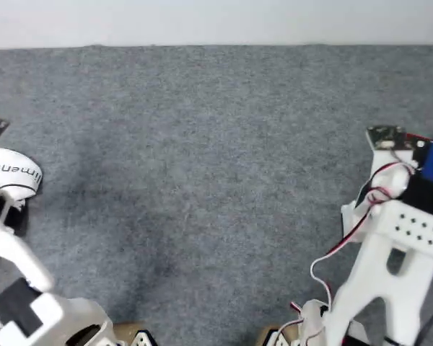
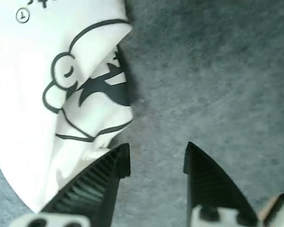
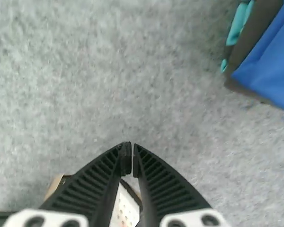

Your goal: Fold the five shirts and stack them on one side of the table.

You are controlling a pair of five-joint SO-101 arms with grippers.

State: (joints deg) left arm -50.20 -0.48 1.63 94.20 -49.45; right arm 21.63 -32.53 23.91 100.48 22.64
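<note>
Grey felt [image 1: 202,144] covers the whole table, with a strip of pale wall [image 1: 202,21] along its far edge.

The left gripper [image 2: 156,163] stands wide apart, felt showing in the gap between its two black ribbed fingers, and it has hold of nothing. One finger's tip lies over the edge of the white shirt [image 2: 42,123], which spreads loosely beside it with a black cartoon drawing on it; whether that tip presses the cloth I cannot tell. The other finger is over bare felt. In the high view this shirt sits at the table's left edge, and the left arm [image 1: 18,259] rises from the near left corner and leans out towards it.

The right gripper [image 3: 132,156] is closed, its fingertips meeting with nothing pinched between them, above bare felt. Near it, but apart, lies a pile with blue cloth [image 3: 270,66] on top, dark cloth [image 3: 253,33] and teal cloth [image 3: 236,28] showing at its edge. The right arm [image 1: 390,245] stands bent at the near right of the table, red and white wires [image 1: 346,241] looping along it, its wrist beside the pile at the right edge.
</note>
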